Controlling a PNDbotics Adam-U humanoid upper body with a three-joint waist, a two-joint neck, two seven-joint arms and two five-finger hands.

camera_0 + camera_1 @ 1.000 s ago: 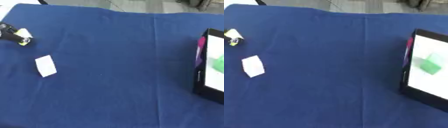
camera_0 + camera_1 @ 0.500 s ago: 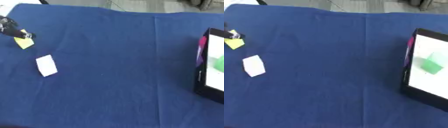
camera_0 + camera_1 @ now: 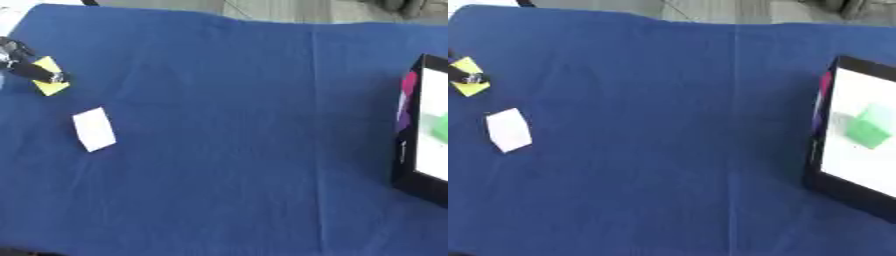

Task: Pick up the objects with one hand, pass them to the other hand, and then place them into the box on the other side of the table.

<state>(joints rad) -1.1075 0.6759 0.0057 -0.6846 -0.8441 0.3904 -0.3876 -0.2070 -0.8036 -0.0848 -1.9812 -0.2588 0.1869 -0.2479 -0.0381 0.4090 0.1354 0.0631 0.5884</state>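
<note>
1. The yellow block [image 3: 51, 83] is seen at the far left edge of the frame, with the open fingers [image 3: 33, 72] of the left hand [image 3: 19, 61] over its upper side. It is still resting on the blue surface [image 3: 236, 115]. If only a corner is caught, the block could be twisted out and dropped during the lift.
2. A white block [image 3: 94, 129] lies just below and to the right, untouched. It could be knocked aside if the left hand is swung low across it.
3. The middle of the frame is where the pass would likely be made. The right hand is not in view, so a mistimed release could let the block fall.
4. The black box [image 3: 857, 145] stands at the right edge, a green block [image 3: 868, 127] already inside. Its near wall could be struck on a low approach.
</note>
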